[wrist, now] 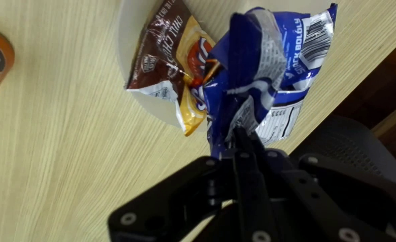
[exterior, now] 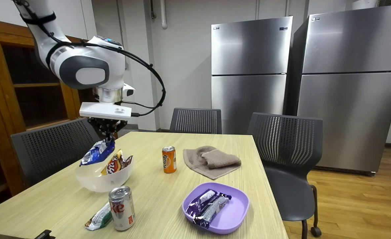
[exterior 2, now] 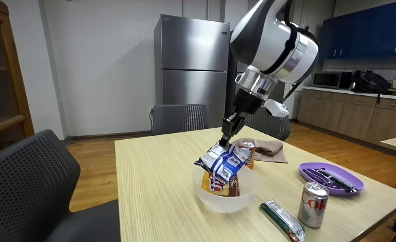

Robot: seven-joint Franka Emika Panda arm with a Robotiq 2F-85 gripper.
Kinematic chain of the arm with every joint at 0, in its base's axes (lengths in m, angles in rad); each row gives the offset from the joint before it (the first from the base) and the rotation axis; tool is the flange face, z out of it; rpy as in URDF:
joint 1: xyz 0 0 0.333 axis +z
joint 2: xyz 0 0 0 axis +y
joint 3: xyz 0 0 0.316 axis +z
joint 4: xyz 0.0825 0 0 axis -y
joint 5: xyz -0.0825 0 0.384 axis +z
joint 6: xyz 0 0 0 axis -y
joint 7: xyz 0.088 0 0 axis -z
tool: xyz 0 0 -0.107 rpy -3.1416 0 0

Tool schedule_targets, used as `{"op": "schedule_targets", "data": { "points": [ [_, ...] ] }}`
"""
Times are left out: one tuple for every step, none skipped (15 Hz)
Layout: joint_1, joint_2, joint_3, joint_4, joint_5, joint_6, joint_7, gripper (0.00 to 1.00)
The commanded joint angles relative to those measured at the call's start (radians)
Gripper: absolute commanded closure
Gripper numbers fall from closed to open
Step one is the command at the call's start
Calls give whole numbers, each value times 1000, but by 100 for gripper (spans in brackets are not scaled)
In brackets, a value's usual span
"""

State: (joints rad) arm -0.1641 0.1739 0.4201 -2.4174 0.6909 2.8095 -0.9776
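My gripper (wrist: 246, 134) is shut on a crumpled blue snack bag (wrist: 258, 67), pinching it near one edge. In both exterior views the blue bag (exterior: 97, 152) hangs tilted from the fingertips over a translucent white bowl (exterior: 104, 181). Inside that bowl leans a yellow and brown chip bag (exterior 2: 214, 184), partly covered by the blue bag in an exterior view. The wrist view shows the chip bag (wrist: 171, 53) just left of the blue one. Whether the blue bag touches the bowl or the chip bag I cannot tell.
An orange can (exterior: 169, 159) stands beyond the bowl, near a brown towel (exterior: 212, 159). A silver Coke can (exterior: 121, 208) and a green wrapped bar (exterior 2: 281, 218) are beside the bowl. Dark purple wrapped bars (exterior: 210, 205) lie on a purple plate (exterior: 236, 215). Grey chairs (exterior: 285, 149) surround the table.
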Motion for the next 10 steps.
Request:
{"op": "schedule_targets", "data": {
  "points": [
    [-40, -2, 0, -10, 36, -18, -92, 83],
    [-46, 5, -1, -9, 29, -21, -104, 73],
    [-51, 18, -1, -6, 19, -26, -122, 66],
    [-49, 31, -6, -4, 2, -23, -129, 60],
    [-52, 43, -10, 2, -1, -27, -144, 51],
    [-54, 54, -14, 8, 1, -30, -159, 45],
    [-61, 65, -17, 13, 7, -31, -176, 36],
    [-65, 68, -21, 12, 8, -33, -187, 30],
    [-71, 79, -27, 17, 5, -38, -197, 21],
    [-71, 87, -35, 19, -4, -40, -197, 15]
  ]
}}
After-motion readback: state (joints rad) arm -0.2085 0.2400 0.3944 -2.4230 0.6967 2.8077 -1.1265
